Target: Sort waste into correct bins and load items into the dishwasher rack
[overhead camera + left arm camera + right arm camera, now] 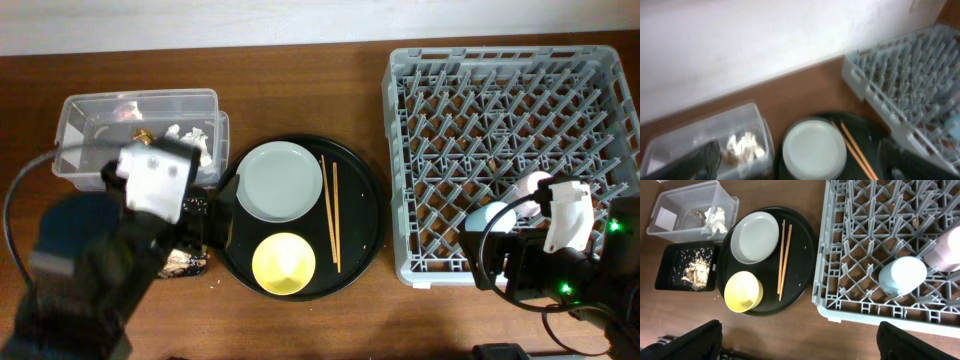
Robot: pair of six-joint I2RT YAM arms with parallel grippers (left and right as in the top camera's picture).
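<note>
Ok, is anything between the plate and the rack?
Only the two chopsticks, lying flat on the round tray to the right of the plate, on the side of the rack. A lifted plate should pass over them. The rack's left cells look free; the blue cup and pink cup sit further right.

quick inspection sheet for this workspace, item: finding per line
surface: brown wooden table
job's things: plate, bowl and chopsticks on round tray; blue cup and pink cup in rack; paper in clear box; food scraps in black tray
clutter: nothing seen
grippers: left gripper open, empty; right gripper open, empty
cables: black cable loops beside left arm; another by right arm
surroundings: white wall behind table
</note>
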